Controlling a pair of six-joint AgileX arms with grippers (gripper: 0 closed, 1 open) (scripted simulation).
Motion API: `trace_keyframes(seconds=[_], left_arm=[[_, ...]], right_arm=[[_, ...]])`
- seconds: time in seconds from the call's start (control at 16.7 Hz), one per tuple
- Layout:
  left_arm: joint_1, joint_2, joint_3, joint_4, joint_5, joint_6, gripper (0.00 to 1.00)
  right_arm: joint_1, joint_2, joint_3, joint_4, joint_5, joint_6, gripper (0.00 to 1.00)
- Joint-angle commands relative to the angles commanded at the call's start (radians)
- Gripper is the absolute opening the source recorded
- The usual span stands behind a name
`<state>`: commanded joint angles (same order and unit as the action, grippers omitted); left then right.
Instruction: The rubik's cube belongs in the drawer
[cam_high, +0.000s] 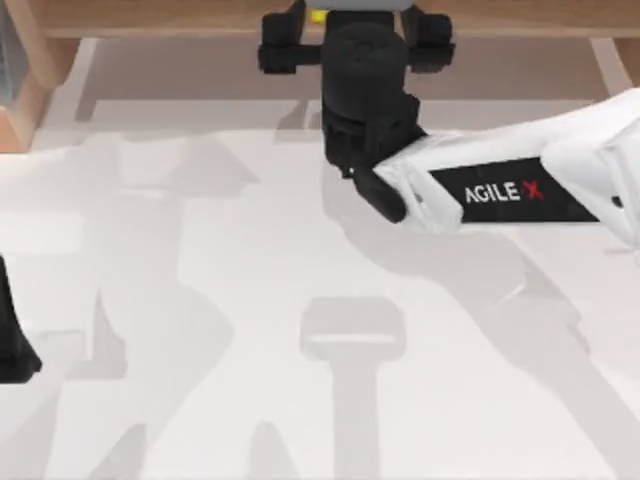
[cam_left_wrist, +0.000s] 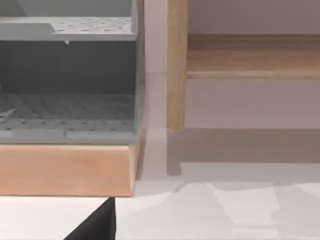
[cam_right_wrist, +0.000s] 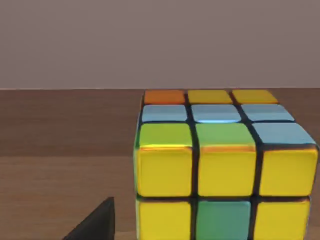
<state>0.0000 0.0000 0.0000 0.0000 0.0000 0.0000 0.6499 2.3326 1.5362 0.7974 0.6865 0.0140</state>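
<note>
The rubik's cube (cam_right_wrist: 220, 165) has yellow tiles with some green, light blue and orange ones, and stands close in front of the right wrist camera on a brown wooden surface (cam_right_wrist: 65, 150). From above, a yellow bit of the rubik's cube (cam_high: 318, 15) peeks out at the table's far edge. My right gripper (cam_high: 355, 30) hovers over it there, its black fingers (cam_high: 285, 45) spread wide to either side, open. I cannot tell whether that wooden surface is the drawer. My left gripper (cam_high: 12, 345) is parked at the left edge.
A grey perforated shelf unit (cam_left_wrist: 67, 115) on a wooden base (cam_left_wrist: 65, 170) stands at the far left corner, with a wooden post (cam_left_wrist: 176, 65) beside it. A wooden ledge (cam_high: 520, 18) runs along the back. The white table (cam_high: 250, 300) stretches in front.
</note>
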Motion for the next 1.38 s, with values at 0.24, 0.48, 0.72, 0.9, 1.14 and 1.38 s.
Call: trace_keyframes(seconds=[0.24, 0.48, 0.72, 0.9, 1.14, 1.38], left_arm=[[0.0, 0.0, 0.0, 0.0, 0.0, 0.0, 1.0], [0.0, 0.0, 0.0, 0.0, 0.0, 0.0, 1.0], [0.0, 0.0, 0.0, 0.0, 0.0, 0.0, 1.0], [0.0, 0.0, 0.0, 0.0, 0.0, 0.0, 1.0], [0.0, 0.0, 0.0, 0.0, 0.0, 0.0, 1.0], [0.0, 0.0, 0.0, 0.0, 0.0, 0.0, 1.0]], right_arm=[[-0.018, 0.093, 0.169, -0.071, -0.016, -0.002, 1.0], [-0.02, 0.135, 0.221, -0.094, -0.018, -0.001, 1.0], [-0.02, 0.135, 0.221, -0.094, -0.018, -0.001, 0.85], [-0.02, 0.135, 0.221, -0.094, -0.018, -0.001, 0.62], [-0.02, 0.135, 0.221, -0.094, -0.018, -0.001, 0.32], [-0.02, 0.135, 0.221, -0.094, -0.018, -0.001, 0.02]])
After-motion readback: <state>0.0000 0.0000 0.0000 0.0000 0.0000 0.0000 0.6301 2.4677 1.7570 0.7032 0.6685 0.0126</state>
